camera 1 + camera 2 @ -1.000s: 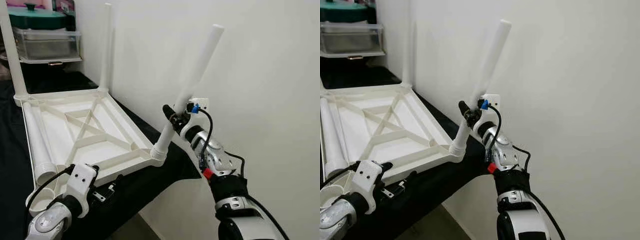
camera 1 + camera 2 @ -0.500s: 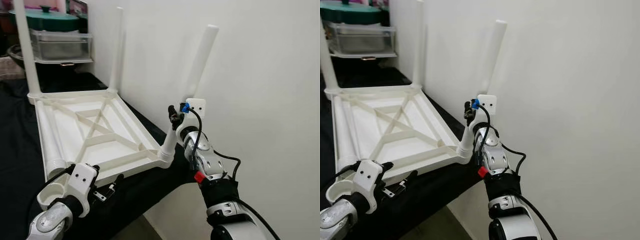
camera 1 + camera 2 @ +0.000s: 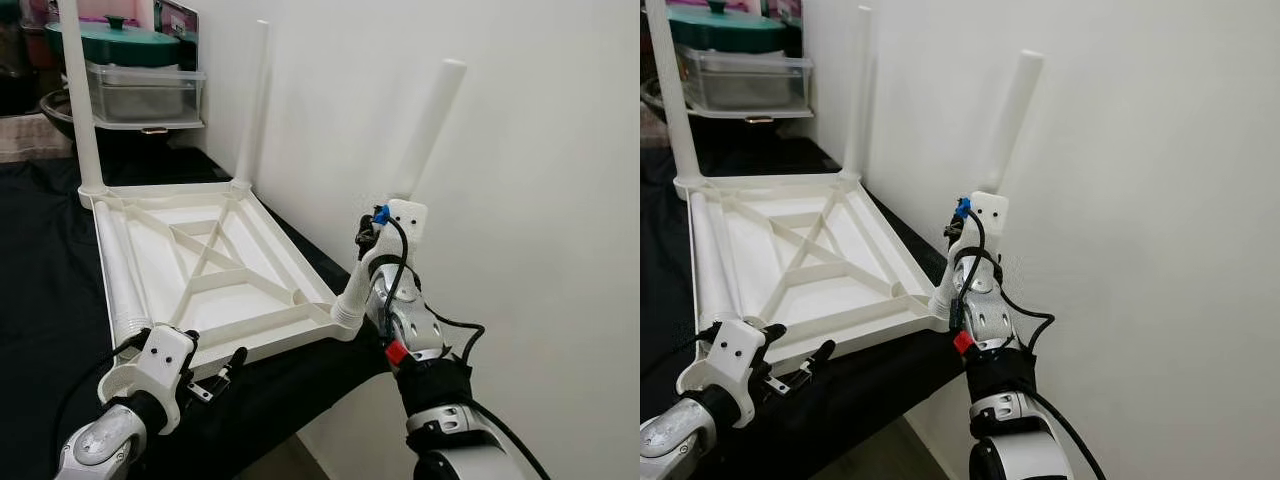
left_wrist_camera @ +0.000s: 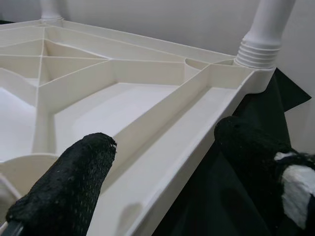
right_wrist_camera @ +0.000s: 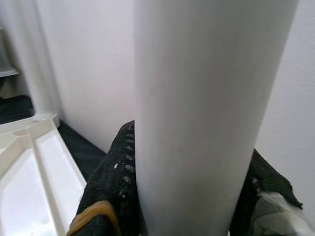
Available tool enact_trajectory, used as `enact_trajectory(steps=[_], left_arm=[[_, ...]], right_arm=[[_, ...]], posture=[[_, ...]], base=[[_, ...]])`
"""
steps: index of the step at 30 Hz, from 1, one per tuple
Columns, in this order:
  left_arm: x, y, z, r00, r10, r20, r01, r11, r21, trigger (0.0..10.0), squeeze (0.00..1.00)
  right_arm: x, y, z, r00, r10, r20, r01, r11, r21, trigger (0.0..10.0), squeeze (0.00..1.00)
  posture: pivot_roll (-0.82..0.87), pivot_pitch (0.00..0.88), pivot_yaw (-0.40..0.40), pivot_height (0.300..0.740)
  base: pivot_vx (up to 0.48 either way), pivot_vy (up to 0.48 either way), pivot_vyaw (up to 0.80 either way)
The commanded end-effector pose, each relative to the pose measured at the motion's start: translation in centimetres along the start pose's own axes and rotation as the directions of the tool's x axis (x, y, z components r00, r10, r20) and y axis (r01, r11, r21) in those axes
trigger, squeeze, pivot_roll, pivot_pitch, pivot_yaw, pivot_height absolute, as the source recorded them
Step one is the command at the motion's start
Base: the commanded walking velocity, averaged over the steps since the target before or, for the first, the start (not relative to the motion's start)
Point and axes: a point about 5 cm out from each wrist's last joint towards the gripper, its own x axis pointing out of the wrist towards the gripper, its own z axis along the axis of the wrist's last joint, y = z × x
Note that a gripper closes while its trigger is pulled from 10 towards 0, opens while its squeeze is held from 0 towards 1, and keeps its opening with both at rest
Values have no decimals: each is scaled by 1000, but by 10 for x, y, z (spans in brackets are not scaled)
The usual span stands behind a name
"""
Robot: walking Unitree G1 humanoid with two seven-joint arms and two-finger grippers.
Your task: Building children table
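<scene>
- The children table (image 3: 200, 270) is lying upside down across the middle of the left eye view, its ribbed underside facing up, resting on a black-draped tabletop (image 3: 40, 260) that is running along the white wall (image 3: 520, 130).
- Two legs are already standing upright at the far corners, the far left leg (image 3: 78, 100) in the upper left of the frame and the far right leg (image 3: 250, 105) beside the wall; a loose leg (image 3: 120, 270) is lying flat along the left edge of the underside.
- A clear container with a green lid (image 3: 140, 70) is sitting on the tabletop beyond the table, at the top left.
- The near right leg (image 3: 420, 140) is standing closer to upright than a second ago, when it was leaning further out to the right; the whole scene has also shifted rightward in the frame, which is camera movement. I judge the leg is being seated or screwed into its corner socket (image 3: 347, 312), and that the loose leg is the one remaining.
- The right arm is reaching up from the lower right of the frame, forearm nearly vertical, with the right claw (image 5: 187, 182) closed around the near right leg just above its socket, black fingers (image 5: 118, 167) pressing on both sides.
- The left arm is sitting low at the bottom left; the left claw (image 4: 162, 162) is open, its fingers straddling the table's near rim without clamping it.
</scene>
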Motion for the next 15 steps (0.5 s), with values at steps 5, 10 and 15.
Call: enact_trajectory(steps=[5, 10, 15], left_arm=[[2, -5, -2, 1000, -16, -10, 16, 1000, -2, 10000, 0], [2, -4, -3, 1000, -16, -11, 16, 1000, 0, 10000, 0], [3, -5, -3, 1000, -18, -10, 18, 1000, 1, 10000, 0]], right_arm=[[-15, -27, -70, 942, -159, -294, 139, 986, -90, 0, 0], [-15, -24, -69, 945, -150, -291, 134, 988, -75, 0, 0], [-15, -16, -65, 952, -85, -293, 71, 996, -56, 10000, 0]], posture=[[133, 0, -205, 740], [132, 0, -204, 740], [130, 0, -204, 740]], base=[[0, 0, 0], [0, 0, 0], [0, 0, 0]])
